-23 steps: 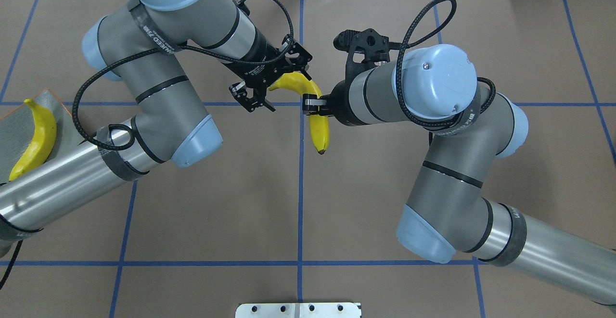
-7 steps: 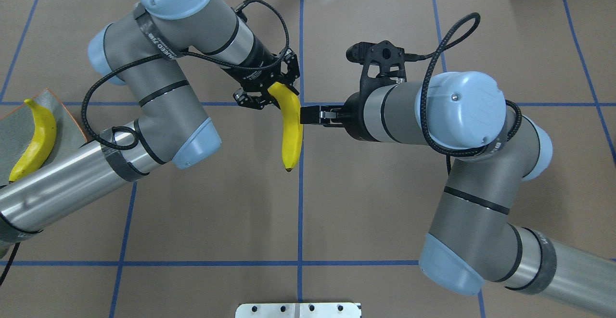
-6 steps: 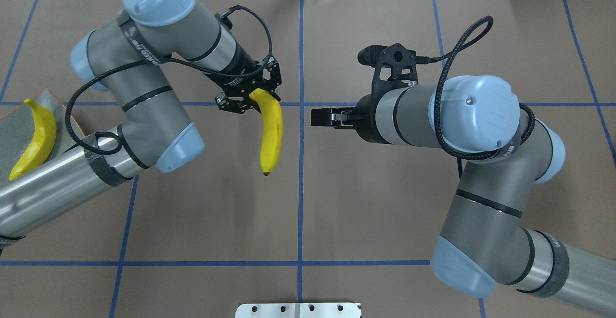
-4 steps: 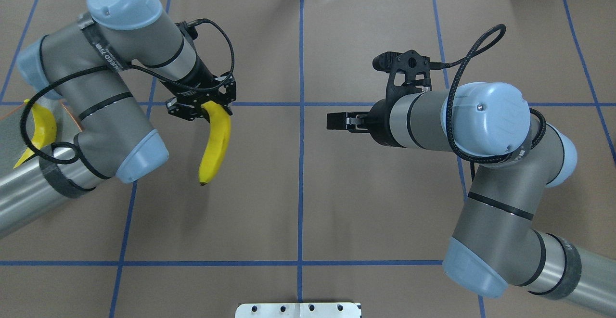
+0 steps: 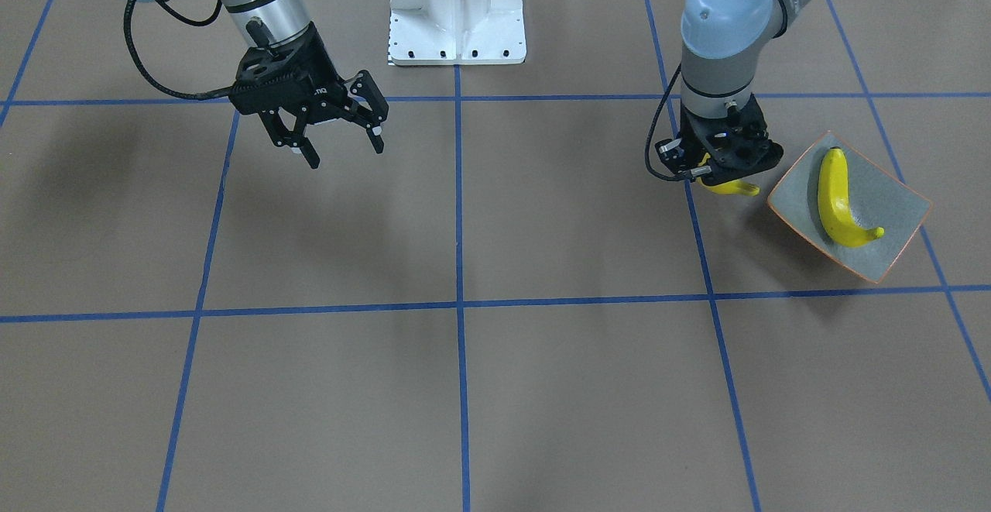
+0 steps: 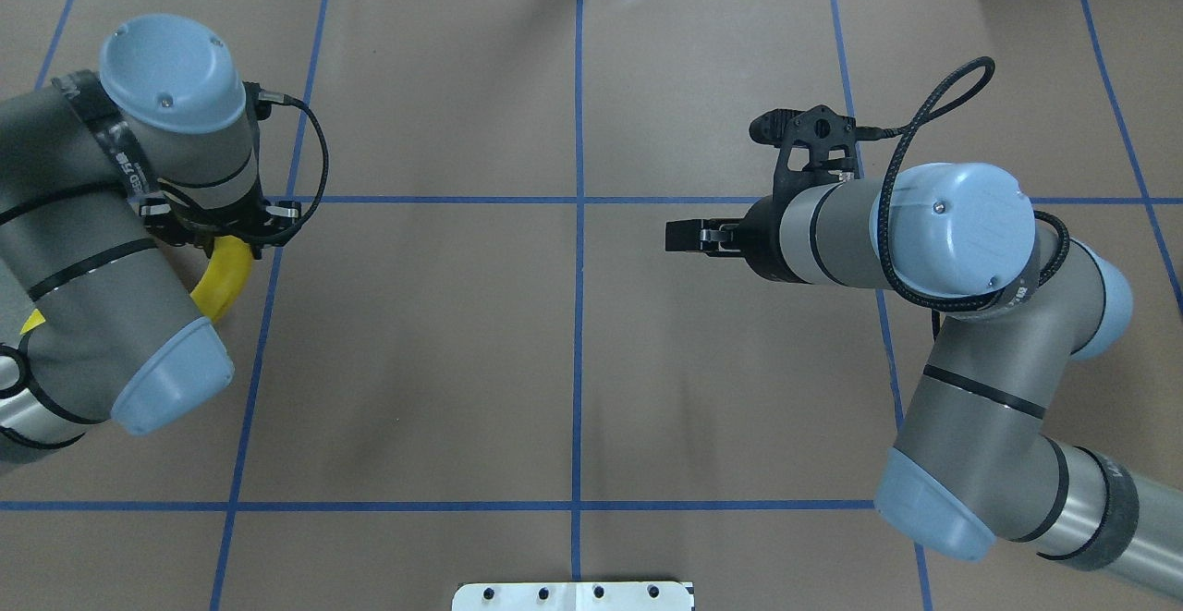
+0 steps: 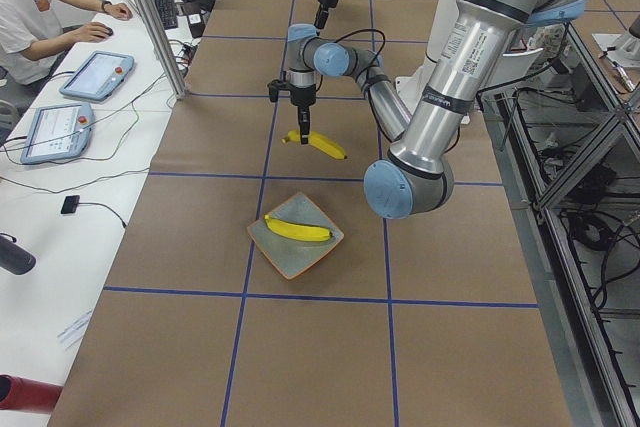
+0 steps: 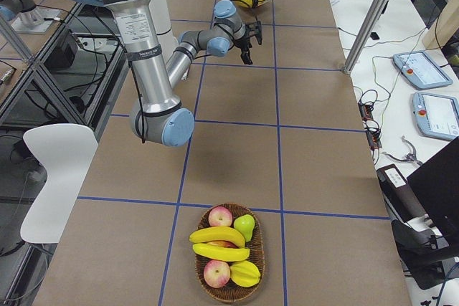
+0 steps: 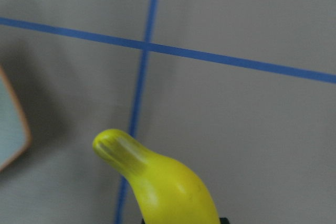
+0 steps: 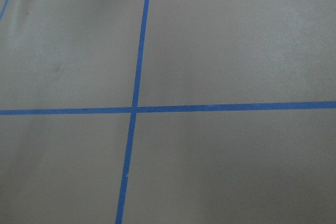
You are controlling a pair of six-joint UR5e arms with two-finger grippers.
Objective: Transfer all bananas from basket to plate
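My left gripper (image 5: 716,177) is shut on the stem end of a yellow banana (image 5: 735,188), held well above the table beside the plate (image 5: 890,202). A second banana (image 5: 836,198) lies on that grey-green square plate. From overhead the held banana (image 6: 222,283) sticks out under the left wrist, and the arm hides the plate. The left wrist view shows the banana (image 9: 163,182) and the plate's corner (image 9: 10,129). My right gripper (image 5: 341,144) hangs open and empty over bare table. Two bananas (image 8: 219,236) lie in the wicker basket (image 8: 203,288) at the far right end.
The basket also holds apples (image 8: 220,216) and other fruit. The robot's white base plate (image 5: 457,12) sits at mid-table. A person (image 7: 30,17) sits at a side desk with tablets (image 7: 95,72), beyond a metal post (image 7: 150,22).
The right gripper let go of the banana once the left gripper shut on it. The left arm carried it over to beside the plate; the right gripper drew back, open.
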